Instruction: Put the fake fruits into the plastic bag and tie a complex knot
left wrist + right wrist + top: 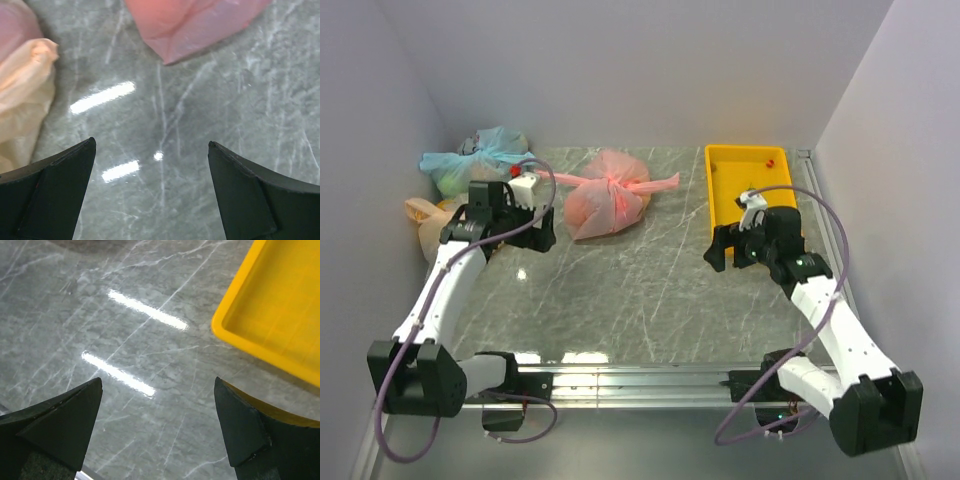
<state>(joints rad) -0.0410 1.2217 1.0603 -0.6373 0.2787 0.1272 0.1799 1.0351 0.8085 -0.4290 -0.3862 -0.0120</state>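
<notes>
The knotted pink bag (605,205) is lying just right of the left gripper (151,142), its tails running sideways. The right gripper (158,380) is sitting farther off; both are gaping empty.

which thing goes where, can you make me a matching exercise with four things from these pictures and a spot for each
Things:
1. salmon-pink bag
2. blue-green bag
3. yellow tray
4. peach bag

Places on the table:
a. right side
b. far left corner
c. middle, towards the back
d. left edge, nearer than the corner

Pairs: 1-c, 2-b, 3-a, 4-d
</notes>
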